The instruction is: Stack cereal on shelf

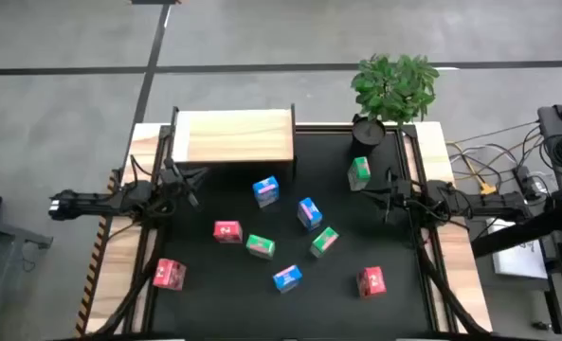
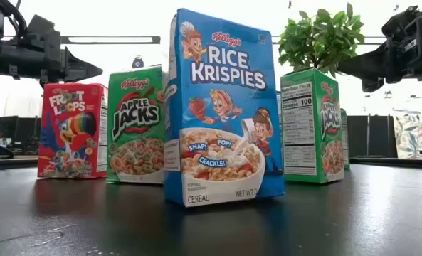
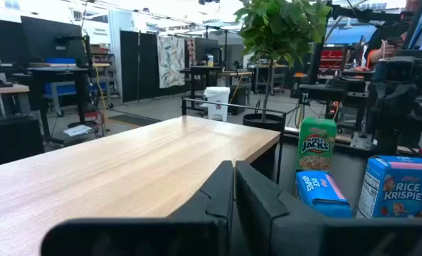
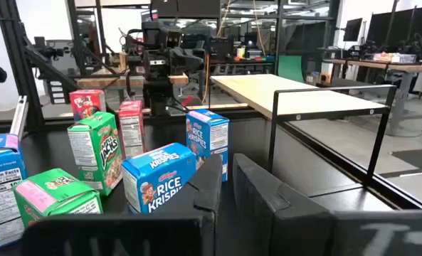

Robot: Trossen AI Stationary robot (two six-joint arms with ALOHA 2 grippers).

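Dark fingers on my left gripper pressed together, empty, hovering at the near-left corner of the shelf. Right gripper likewise closed on nothing, parked at the worktop's right edge, just beside a green box standing near the potted plant.

Outward from there: pale wooden shelf top bare, no cereal on it. Boxes all down on the black mat, scattered. Blue box stands nearest the shelf front; second blue mid-mat; third blue toward the front. Green ones and in the middle cluster. Red box left of centre, another red at the front-left, a third front-right. I count nine; none touching the shelf.

Judgement: stacking not begun; this is the start, choosing a first box. Next move calls for opening my fingers, dropping over the closest upright box — likely the blue one before the shelf for the left arm — and squaring to its narrow sides before closing.
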